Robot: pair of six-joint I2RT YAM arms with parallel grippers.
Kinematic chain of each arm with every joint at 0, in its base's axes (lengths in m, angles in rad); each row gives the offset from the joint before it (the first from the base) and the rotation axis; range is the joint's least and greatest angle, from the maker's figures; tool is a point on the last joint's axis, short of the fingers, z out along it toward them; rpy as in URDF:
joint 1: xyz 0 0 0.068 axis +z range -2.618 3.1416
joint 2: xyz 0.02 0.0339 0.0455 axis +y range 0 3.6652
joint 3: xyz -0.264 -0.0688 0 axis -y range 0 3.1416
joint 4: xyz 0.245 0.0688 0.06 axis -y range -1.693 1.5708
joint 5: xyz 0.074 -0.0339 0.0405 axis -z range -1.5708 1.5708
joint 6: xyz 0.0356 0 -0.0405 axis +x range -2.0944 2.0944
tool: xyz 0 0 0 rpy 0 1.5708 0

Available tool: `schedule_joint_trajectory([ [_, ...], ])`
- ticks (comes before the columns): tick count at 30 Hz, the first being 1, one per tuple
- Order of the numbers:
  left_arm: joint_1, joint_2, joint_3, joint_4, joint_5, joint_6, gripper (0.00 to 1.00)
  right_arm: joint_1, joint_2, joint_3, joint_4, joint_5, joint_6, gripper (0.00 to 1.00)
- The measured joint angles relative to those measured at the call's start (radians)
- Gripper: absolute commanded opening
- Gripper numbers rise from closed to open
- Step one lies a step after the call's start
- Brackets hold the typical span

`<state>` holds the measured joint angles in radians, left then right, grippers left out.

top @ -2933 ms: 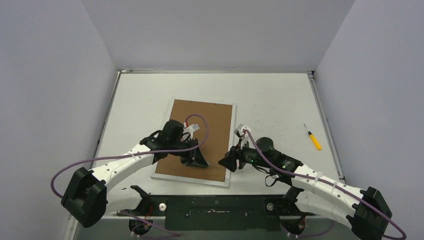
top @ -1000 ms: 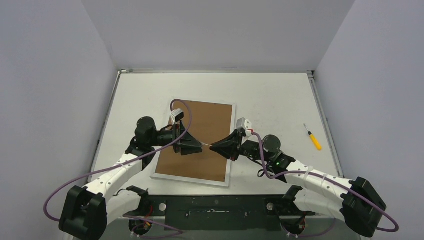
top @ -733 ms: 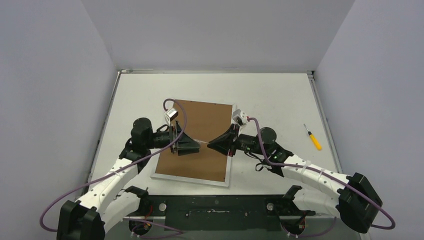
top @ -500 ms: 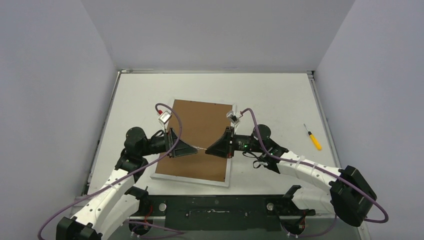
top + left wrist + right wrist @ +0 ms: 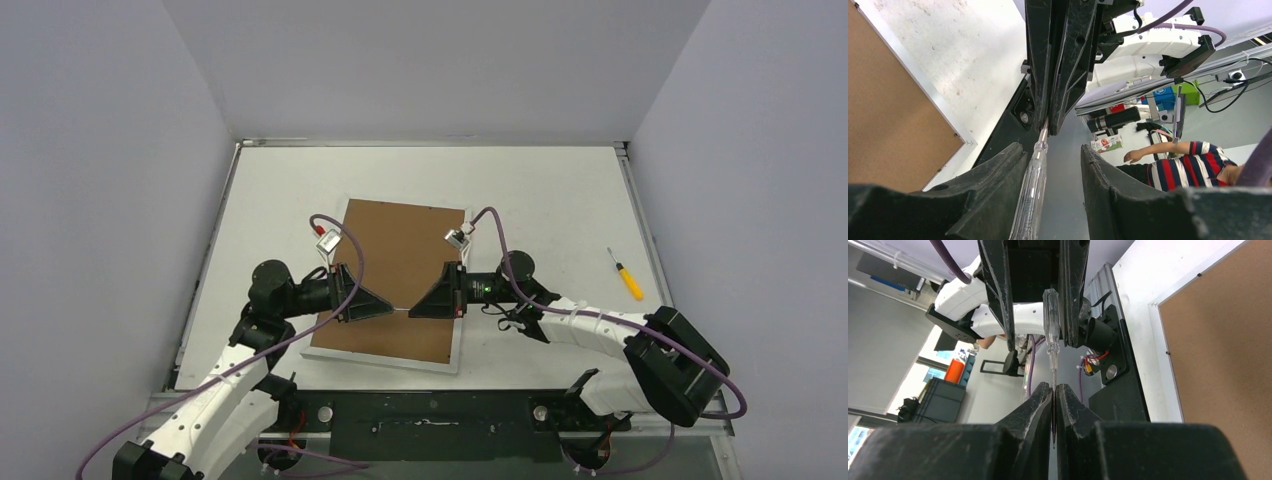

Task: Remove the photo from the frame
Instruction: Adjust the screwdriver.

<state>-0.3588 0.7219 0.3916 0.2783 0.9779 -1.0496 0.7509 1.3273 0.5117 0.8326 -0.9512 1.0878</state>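
Observation:
The frame (image 5: 400,250) lies face down on the table with its brown back up and a narrow white border; it also shows in the wrist views as frame (image 5: 888,115) and frame (image 5: 1228,340). The photo is hidden. Over the frame's near part my two grippers point at each other. My right gripper (image 5: 415,308) (image 5: 1054,386) is shut on the metal shaft of a clear-handled screwdriver (image 5: 1051,325). My left gripper (image 5: 385,308) (image 5: 1050,147) is open around the screwdriver's handle (image 5: 1032,190). The handle rests against one finger, with a gap to the other.
A yellow-handled screwdriver (image 5: 628,274) lies on the white table to the right of the frame. The black base plate (image 5: 430,410) of the arms runs along the near edge. Walls enclose the table on three sides.
Both grippers have moved left, the screwdriver still between them. My left gripper's jaws have come apart off the handle. My right gripper stays shut on the shaft.

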Motion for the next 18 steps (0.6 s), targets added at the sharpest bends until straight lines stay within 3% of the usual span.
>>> schedule_joint_trajectory([
  [8, 0.000, 0.011, 0.000, -0.006, 0.029, -0.001, 0.28, -0.034, 0.009, -0.006, 0.065, -0.034, 0.062, 0.05],
  [12, -0.002, 0.020, 0.000, -0.005, 0.035, -0.001, 0.30, -0.043, 0.014, -0.008, 0.082, -0.047, 0.075, 0.05],
  [18, -0.002, 0.035, 0.000, -0.006, 0.048, -0.004, 0.44, -0.045, 0.053, -0.026, 0.159, -0.064, 0.124, 0.05],
])
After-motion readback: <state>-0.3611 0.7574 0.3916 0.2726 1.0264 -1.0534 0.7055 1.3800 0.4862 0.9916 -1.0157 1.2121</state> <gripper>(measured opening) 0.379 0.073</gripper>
